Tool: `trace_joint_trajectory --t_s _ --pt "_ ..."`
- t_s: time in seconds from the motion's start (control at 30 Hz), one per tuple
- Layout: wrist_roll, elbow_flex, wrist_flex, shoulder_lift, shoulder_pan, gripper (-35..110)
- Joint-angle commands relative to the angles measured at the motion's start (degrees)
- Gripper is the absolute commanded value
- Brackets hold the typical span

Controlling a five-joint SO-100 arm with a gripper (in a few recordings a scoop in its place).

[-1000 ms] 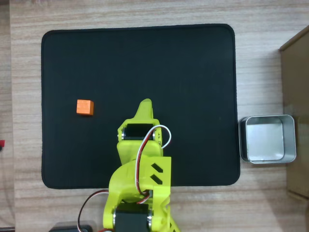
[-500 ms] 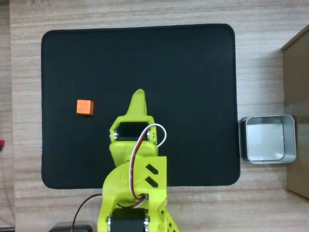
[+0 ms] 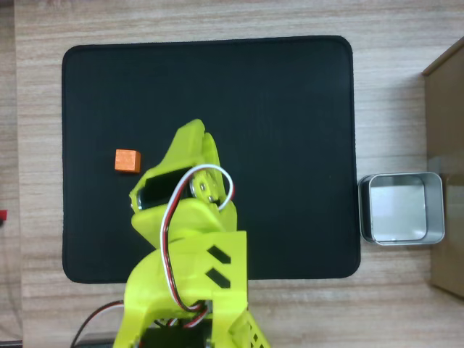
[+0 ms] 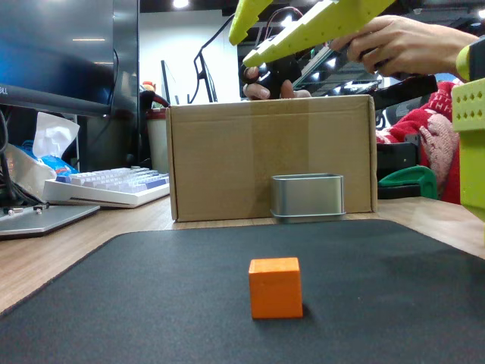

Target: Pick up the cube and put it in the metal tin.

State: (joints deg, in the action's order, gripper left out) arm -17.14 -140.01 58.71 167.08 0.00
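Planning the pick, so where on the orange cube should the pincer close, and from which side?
Come straight down from above and close on two opposite side faces of the cube. It sits flat and alone on the black mat, top face up, sides nearly square to the mat's edges, with free space all around.

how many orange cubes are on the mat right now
1. The cube sits alone on the left part of the black mat in the overhead view, left of the arm. The arm covers part of the mat, so another could be hidden.
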Motion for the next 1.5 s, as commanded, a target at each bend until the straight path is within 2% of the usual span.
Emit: trace_joint_trajectory --t_s 0.0,0.27,0.43,0.53,0.67,0.93,1.37,1.47 --pt "-2.9 3.3 2.1 -1.9 -0.5 5" --pt "-20.3 17.8 12.4 -21.0 -4.7 9" --pt "-24.4 19.1 13.2 -30.1 -9.0 14" --pt "-25.5 20.9 14.8 -34.5 -11.5 22" --pt "-28.7 22.6 14.9 -40.9 -14.2 22" --pt "-45.0 22.9 22.1 -43.9 -17.1 27" --pt "-42.5 24.2 19.2 -56.2 -22.6 29" --pt "-41.1 24.2 16.0 -58.8 -22.8 29"
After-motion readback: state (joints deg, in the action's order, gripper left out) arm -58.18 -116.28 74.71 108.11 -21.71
